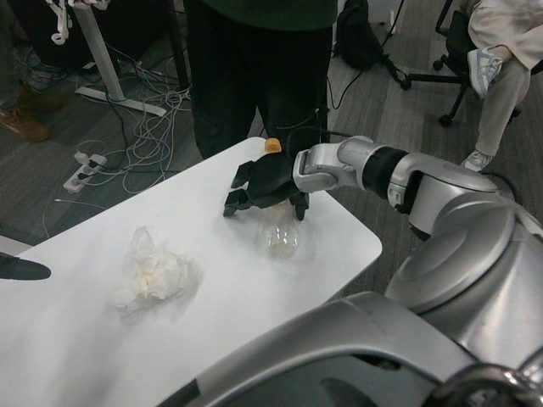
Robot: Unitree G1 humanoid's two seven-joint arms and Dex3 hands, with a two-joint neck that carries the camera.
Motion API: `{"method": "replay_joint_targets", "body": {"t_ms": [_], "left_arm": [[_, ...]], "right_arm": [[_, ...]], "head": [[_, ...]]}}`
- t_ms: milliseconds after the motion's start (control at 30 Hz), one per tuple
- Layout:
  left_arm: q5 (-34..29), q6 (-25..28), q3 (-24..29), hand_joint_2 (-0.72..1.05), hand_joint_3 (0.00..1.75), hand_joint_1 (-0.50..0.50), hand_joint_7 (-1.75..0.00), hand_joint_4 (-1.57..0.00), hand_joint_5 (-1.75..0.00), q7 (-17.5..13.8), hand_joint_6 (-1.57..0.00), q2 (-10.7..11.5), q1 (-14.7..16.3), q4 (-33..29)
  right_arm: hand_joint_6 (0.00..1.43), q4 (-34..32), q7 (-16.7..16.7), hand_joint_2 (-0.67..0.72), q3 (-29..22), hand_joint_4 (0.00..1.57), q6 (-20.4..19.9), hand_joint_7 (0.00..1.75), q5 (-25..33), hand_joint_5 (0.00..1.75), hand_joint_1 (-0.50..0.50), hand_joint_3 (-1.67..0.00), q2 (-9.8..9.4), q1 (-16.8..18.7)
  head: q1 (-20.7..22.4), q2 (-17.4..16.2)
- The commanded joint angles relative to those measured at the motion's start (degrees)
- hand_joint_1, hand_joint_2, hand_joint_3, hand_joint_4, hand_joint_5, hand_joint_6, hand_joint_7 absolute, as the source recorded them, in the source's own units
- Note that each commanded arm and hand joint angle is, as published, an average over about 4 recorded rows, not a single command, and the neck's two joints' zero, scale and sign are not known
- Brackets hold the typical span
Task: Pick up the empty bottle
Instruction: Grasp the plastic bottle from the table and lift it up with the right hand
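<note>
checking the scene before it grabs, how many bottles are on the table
1: the clear bottle lies near the table's far right edge, partly under the right hand. None other shows; crumpled paper sits left.
</note>
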Motion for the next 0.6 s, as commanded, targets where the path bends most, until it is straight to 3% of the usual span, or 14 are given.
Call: {"method": "replay_joint_targets", "body": {"t_ms": [33, 167, 233, 333, 467, 600], "left_arm": [[-0.61, -0.21, -0.24, -0.64, 0.00, -0.50, 0.00, 0.00, 0.00, -0.16, 0.00, 0.70, 0.30, -0.23], [-0.76, -0.26, -0.49, -0.66, 0.00, -0.50, 0.00, 0.00, 0.00, -0.18, 0.00, 0.79, 0.41, -0.30], [-0.76, -0.21, -0.49, -0.66, 0.00, -0.50, 0.00, 0.00, 0.00, -0.22, 0.00, 0.83, 0.41, -0.43], [-0.76, -0.17, -0.53, -0.64, 0.00, -0.50, 0.00, 0.00, 0.00, -0.20, 0.00, 0.87, 0.41, -0.56], [-0.76, -0.17, -0.82, -0.64, 0.00, -0.50, 0.00, 0.00, 0.00, -0.18, 0.00, 0.85, 0.24, -0.52], [-0.70, -0.17, -0.84, -0.64, 0.00, -0.50, 0.00, 0.00, 0.00, -0.16, 0.00, 0.72, 0.08, -0.52]], "right_arm": [[0.36, 2.90, -1.43, -0.54, -2.09, 0.28, -1.28, 1.41, -3.59, 1.26, -0.19, -0.85, 1.63, 1.58], [0.83, 7.91, -1.67, -0.56, -2.26, 0.78, -1.02, 1.57, -6.16, 1.55, -0.27, -1.27, 3.30, 1.80], [1.00, 7.96, -1.45, -0.56, -3.58, 1.01, -1.10, 1.61, -6.11, 1.58, -0.29, -1.49, 3.60, 1.98], [1.13, 6.40, -0.46, -0.54, -9.54, 1.28, -1.89, 1.62, -5.65, 1.65, -0.28, -1.59, 3.96, 4.15], [1.19, 2.82, 1.54, -0.48, -18.99, 1.40, -3.30, 1.68, -3.26, 1.65, -0.25, -1.59, 4.59, 7.27], [1.20, -0.57, 1.25, -0.48, -25.95, 1.43, -4.62, 1.68, -2.82, 1.65, -0.25, -1.59, 5.32, 9.95]], "head": [[-0.59, -0.17], [-0.99, -0.09], [-1.18, -0.24], [-1.68, -0.49], [-1.70, -0.55], [-0.78, 0.17]]}}
